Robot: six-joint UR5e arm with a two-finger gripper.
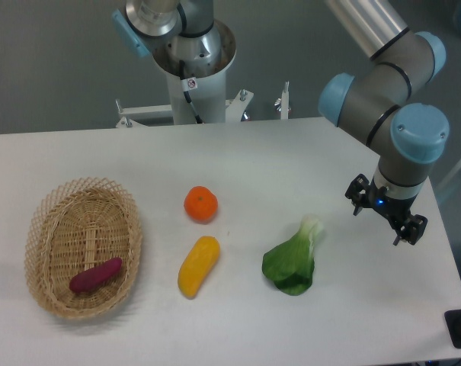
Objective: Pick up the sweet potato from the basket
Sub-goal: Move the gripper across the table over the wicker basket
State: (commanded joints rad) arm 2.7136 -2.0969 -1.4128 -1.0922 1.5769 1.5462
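My gripper (387,213) is open and holds nothing, far off at the right of the surface (291,152), so I must cross to the basket (43,221) where the sweet potato (95,275) lies.

The claw (387,215) hangs at the far right of the counter (291,152), its fingers spread with nothing between them. Between it and the basket (84,245) at the left lie three obstacles in the middle: a leafy green vegetable (292,261), a yellow oblong vegetable (197,266), and a round orange fruit (201,204) just beyond it. Only a strip along the far edge of the counter is bare. The sweet potato (95,275) lies at the basket's near end, open from above, with the raised wicker rim around it.
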